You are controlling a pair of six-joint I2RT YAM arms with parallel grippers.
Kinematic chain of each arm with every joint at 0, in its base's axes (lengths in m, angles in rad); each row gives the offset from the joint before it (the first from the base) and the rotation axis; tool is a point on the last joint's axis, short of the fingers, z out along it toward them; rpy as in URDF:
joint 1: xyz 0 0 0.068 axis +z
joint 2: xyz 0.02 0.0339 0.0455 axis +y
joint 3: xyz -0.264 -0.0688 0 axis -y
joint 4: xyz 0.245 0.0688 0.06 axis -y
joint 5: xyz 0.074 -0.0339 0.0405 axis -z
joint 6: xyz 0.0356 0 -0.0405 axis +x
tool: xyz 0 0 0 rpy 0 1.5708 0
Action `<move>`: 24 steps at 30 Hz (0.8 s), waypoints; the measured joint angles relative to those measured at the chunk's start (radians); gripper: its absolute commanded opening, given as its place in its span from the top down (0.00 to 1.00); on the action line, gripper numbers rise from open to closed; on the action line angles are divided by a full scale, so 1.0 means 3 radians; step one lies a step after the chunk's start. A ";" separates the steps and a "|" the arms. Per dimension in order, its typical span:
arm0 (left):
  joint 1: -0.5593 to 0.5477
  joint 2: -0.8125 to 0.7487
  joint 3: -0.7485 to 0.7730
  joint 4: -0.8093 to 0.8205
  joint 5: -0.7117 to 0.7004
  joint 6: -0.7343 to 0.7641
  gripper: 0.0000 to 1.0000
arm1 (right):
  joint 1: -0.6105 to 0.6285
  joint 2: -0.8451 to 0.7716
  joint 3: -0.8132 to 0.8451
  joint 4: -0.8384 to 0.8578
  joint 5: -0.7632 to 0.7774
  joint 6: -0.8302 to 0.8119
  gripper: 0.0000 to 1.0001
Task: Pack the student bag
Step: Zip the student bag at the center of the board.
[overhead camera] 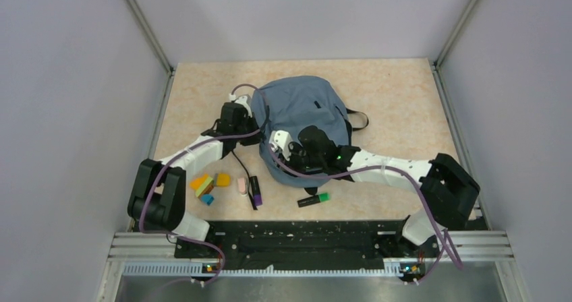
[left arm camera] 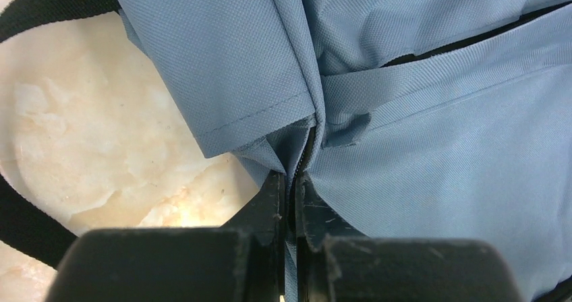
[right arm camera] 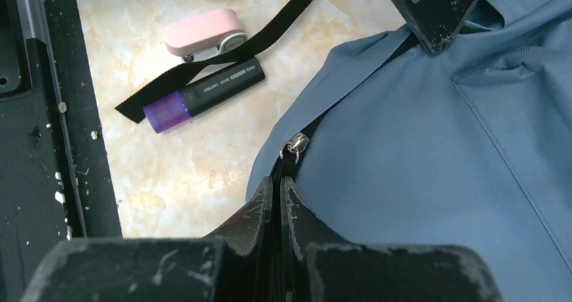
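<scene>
Currently, bag (overhead camera: 297,106) lies on table (overhead camera: 405,100) w/ L gripper (left arm camera: 291,180) clamped on fabric at its left seam, R gripper (right arm camera: 276,187) pinched on its near edge by zip pull (right arm camera: 295,144), while purple marker (overhead camera: 256,190), green marker (overhead camera: 314,199) & eraser (overhead camera: 242,185) sit outside it: apparently nothing packed yet.

The top external camera sits above and behind the arm bases, looking down over the whole table (overhead camera: 405,100) from well back. Each wrist camera looks along its own fingers at close range: past the left pincer (left arm camera: 291,197) onto student bag (left arm camera: 438,167) fabric, and past the right pincer (right arm camera: 276,197) onto its near edge. All views share the bag. Top and right wrist views share the purple marker (right arm camera: 202,93).
</scene>
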 measured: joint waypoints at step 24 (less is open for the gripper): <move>0.0284 0.0810 0.0975 -0.0324 -0.0033 0.0336 1.00 | 0.0078 -0.0354 -0.0361 -0.0094 0.0526 -0.0048 1.00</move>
